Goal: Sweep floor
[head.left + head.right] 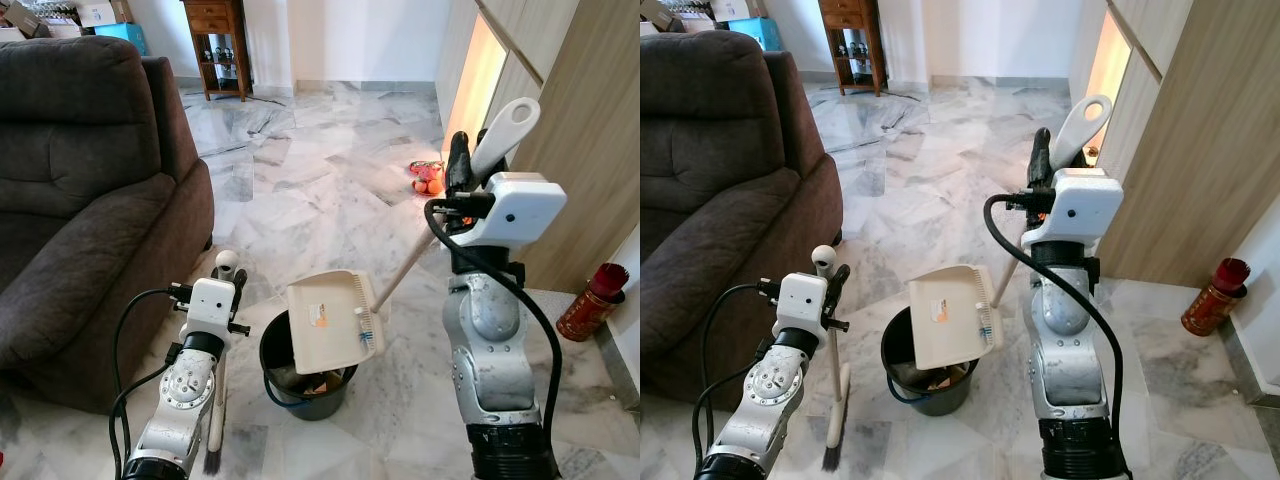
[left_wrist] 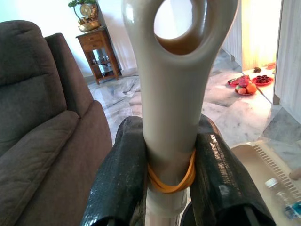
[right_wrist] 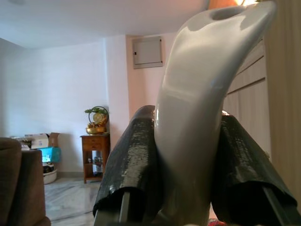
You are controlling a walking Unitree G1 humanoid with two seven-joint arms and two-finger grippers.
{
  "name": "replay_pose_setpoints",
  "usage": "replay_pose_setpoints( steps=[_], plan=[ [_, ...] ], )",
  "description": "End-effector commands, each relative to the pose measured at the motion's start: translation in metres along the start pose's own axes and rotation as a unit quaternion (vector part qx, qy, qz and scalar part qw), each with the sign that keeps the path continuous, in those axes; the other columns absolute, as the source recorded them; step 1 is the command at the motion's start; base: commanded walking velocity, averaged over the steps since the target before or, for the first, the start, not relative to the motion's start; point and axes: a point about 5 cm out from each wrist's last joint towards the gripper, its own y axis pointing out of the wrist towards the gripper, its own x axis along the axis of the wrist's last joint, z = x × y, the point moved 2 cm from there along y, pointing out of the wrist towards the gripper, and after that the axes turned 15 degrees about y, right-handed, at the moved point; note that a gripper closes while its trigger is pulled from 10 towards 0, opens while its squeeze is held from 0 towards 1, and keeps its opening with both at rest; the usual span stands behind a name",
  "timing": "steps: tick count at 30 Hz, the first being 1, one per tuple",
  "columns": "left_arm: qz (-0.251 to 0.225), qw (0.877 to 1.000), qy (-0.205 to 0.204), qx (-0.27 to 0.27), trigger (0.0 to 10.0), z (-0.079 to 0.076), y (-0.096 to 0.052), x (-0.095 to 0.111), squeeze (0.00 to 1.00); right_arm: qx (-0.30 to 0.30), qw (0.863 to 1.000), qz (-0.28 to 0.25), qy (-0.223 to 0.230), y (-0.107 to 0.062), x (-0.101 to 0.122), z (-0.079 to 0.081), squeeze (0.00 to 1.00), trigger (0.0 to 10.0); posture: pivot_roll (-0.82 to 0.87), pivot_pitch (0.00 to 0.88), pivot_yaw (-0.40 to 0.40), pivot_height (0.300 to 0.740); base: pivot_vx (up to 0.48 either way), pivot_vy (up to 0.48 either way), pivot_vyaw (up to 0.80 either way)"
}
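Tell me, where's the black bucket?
The black bucket sits on the marble floor between both arms, right beside the sofa, with the tilted dustpan over it.

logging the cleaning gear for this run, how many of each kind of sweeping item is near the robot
Cream plastic long-handled dustpan, tipped over the bucket, held by the right gripper: 1
Cream-handled broom with dark bristles, held by the left gripper: 1
Round black bucket on the marble floor: 1
Total: 3

Left gripper [image 1: 232, 272] low, right gripper [image 1: 470, 150] raised (both clamped).
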Motion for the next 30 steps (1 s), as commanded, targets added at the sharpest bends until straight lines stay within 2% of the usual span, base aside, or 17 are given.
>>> replay_pose_setpoints(
  steps=[1, 5, 13, 30],
  plan=[
    [-0.025, 0.999, 0.022, 0.003, 10.0, 0.004, 0.001, 0.009, 0.0, 0.02, 0.998, -0.059, 0.012, 0.003, 0.022, 0.012, 0.0, 10.0, 0.14, 0.0, 0.03, 0.74, 0.0, 0.0, 0.0],
    [-0.025, 0.999, 0.021, 0.003, 10.0, 0.003, 0.002, 0.009, 0.0, 0.027, 0.998, -0.063, 0.013, -0.001, 0.021, 0.019, 0.0, 10.0, 0.15, 0.0, 0.028, 0.74, 0.0, 0.0, 0.0],
    [-0.027, 0.999, 0.019, 0.003, 10.0, 0.003, 0.002, 0.011, 0.0, 0.075, 0.995, -0.068, 0.0, -0.011, 0.016, 0.045, 0.0, 10.0, 0.15, 0.0, 0.029, 0.74, 0.0, 0.0, 0.0],
    [-0.025, 1.0, 0.02, -0.002, 10.0, 0.001, 0.001, 0.01, 0.0, 0.126, 0.986, -0.1, -0.043, -0.019, 0.019, 0.066, 0.0, 10.0, 0.15, 0.0, 0.028, 0.74, 0.0, 0.0, 0.0]
  ],
)
